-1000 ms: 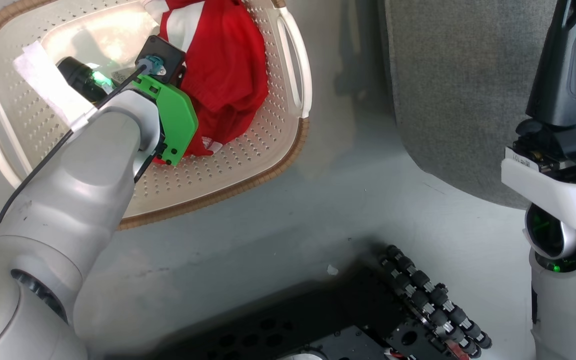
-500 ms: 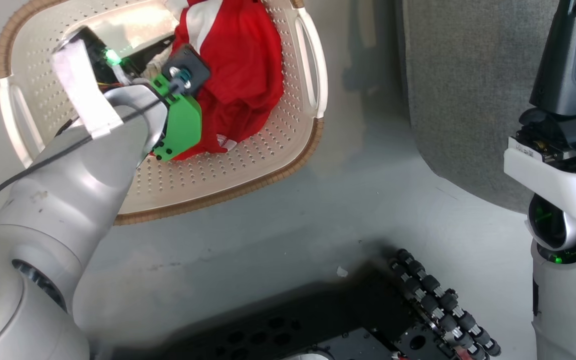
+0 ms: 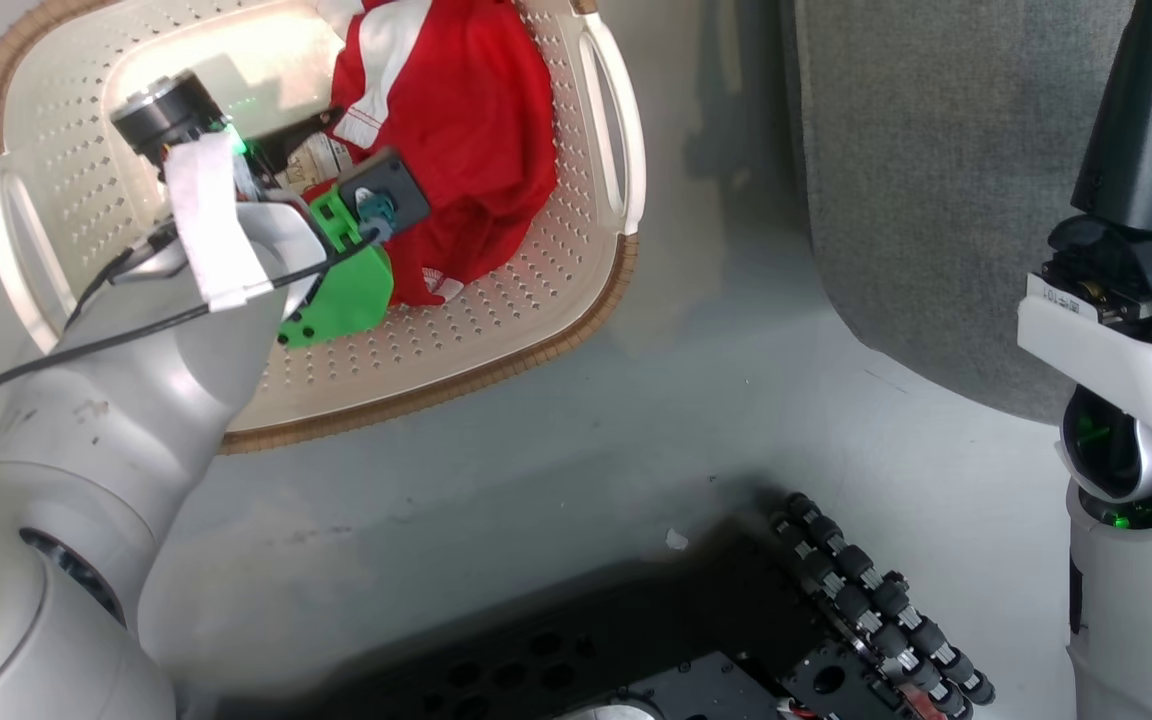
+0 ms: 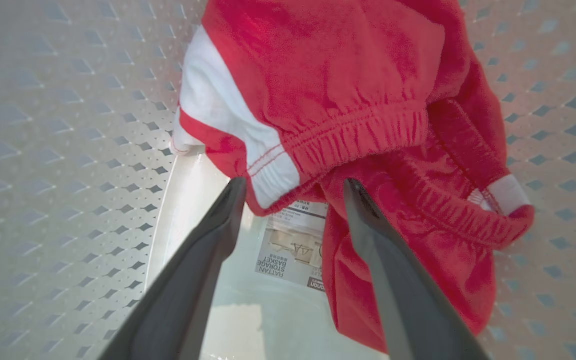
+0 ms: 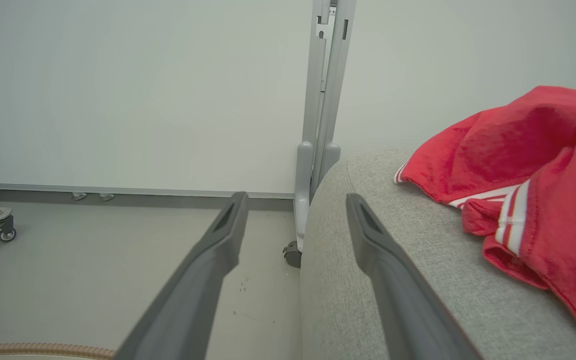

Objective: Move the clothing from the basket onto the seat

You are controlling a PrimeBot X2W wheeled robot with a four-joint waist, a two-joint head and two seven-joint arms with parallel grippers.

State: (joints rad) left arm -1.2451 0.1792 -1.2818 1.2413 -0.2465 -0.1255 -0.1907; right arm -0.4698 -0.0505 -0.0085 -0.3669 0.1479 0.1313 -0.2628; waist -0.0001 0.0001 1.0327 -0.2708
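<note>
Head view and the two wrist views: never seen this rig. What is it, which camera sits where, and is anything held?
It is a wheeled robot with two arms. The head view looks down from its head. There the pale left arm reaches into the basket, which stands on the floor beside the grey seat. The left wrist view looks along the left gripper. It is open and holds nothing, and its fingers point at a red garment lying in the basket, partly over its label. The right wrist view looks along the right gripper, open and empty near the seat, where a second red garment already lies.
</note>
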